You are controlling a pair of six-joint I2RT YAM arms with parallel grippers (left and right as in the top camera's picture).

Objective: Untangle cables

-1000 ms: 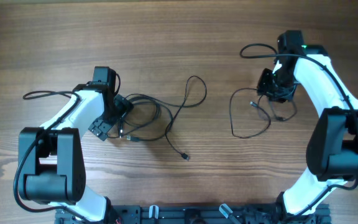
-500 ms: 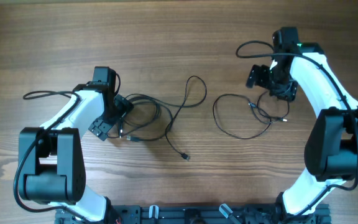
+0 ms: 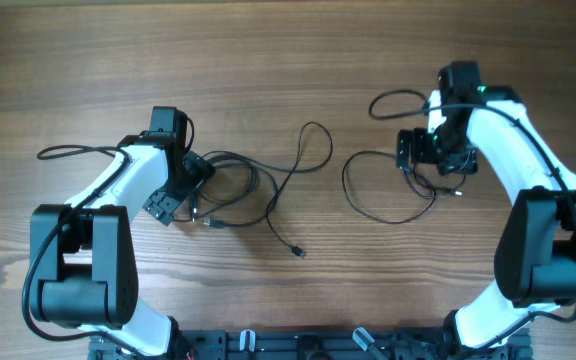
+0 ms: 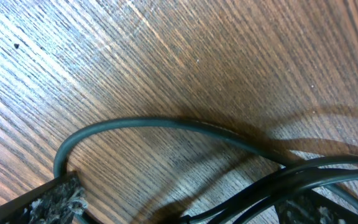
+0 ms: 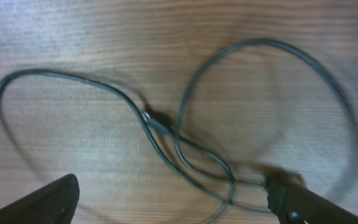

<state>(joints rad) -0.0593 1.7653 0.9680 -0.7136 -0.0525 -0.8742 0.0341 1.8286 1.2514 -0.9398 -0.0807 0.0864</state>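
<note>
Landmark: black base rail (image 3: 298, 345) along the near table edge.

- Closest to the rail, off its middle: a small plug (image 3: 298, 252), the free end of a thin black tail, lying flat on the wooden table (image 3: 268, 60).
- A step farther, off the rail's left half: left cable bundle (image 3: 248, 172), several thin cords looped over one another, with a second plug (image 3: 213, 222) on its rail side. One slack loop (image 3: 329, 148) runs out past the bundle, off the rail's middle.
- Left gripper (image 3: 183, 190) sits low at the bundle's left edge, jaws spread fully wide. In the left wrist view, cords cross the gap between the left fingertips (image 4: 51, 200); nothing is pinched.
- Off the rail's right half, well apart from the bundle: right cable (image 3: 346, 185), one open loop on the wood, strands crossing near a connector (image 5: 155, 119).
- Right gripper (image 3: 431, 157) hangs over the far side of that loop, jaws wide apart. The right fingertips (image 5: 39, 200) stand clear of the cord, which lies slack and unheld.
- Farthest from the rail: the right arm's own thicker lead (image 3: 393, 97), looped in the air beside the arm.
</note>
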